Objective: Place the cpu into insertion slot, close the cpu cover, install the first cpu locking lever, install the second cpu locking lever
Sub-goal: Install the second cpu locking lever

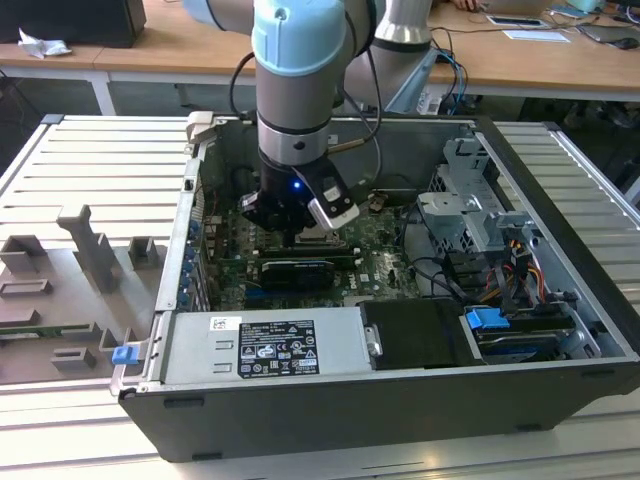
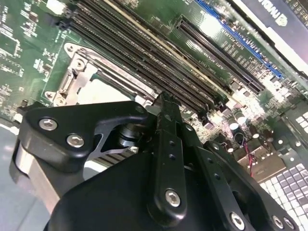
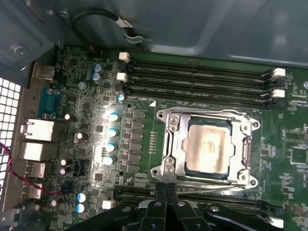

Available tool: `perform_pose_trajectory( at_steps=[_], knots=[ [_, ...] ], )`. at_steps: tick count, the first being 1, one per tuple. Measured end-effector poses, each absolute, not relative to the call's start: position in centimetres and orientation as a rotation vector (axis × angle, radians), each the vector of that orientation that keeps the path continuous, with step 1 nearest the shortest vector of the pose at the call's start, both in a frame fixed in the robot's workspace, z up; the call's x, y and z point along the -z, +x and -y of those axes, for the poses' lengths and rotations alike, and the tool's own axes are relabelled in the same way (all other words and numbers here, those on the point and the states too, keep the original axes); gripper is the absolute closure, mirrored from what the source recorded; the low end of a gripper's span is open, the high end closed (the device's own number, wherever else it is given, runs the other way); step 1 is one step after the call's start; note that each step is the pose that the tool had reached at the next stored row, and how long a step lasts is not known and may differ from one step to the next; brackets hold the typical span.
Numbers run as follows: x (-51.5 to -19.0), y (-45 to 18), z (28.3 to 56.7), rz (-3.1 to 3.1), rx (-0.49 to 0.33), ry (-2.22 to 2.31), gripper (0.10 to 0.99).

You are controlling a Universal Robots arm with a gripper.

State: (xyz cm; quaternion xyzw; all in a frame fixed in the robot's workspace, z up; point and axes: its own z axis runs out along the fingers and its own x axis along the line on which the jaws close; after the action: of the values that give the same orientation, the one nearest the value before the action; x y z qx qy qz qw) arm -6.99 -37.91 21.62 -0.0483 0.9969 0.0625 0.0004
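Now | one cpu [image 3: 207, 147] seated | one cpu cover [image 3: 209, 115] down | gripper [image 3: 166, 188] fingers together, empty

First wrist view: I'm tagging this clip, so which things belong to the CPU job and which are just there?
Job:
cpu, seated in the slot
slot
cover, closed over the cpu
gripper, at the slot's edge

Just there:
RAM slots
capacitors
rear ports

- A slatted metal table [image 1: 90, 160] carries everything here.
- An open computer case [image 1: 400, 400] sits directly on it, middle to the exterior view's right.
- Grey fixture blocks [image 1: 85, 260] rest at the exterior view's left.
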Motion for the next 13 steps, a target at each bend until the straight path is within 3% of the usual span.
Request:
perform_pose_trajectory(
  at_steps=[13],
  knots=[
    [-20.64,-7.33,38.29,-3.123,-0.274,-0.152,0.98]
  ],
)
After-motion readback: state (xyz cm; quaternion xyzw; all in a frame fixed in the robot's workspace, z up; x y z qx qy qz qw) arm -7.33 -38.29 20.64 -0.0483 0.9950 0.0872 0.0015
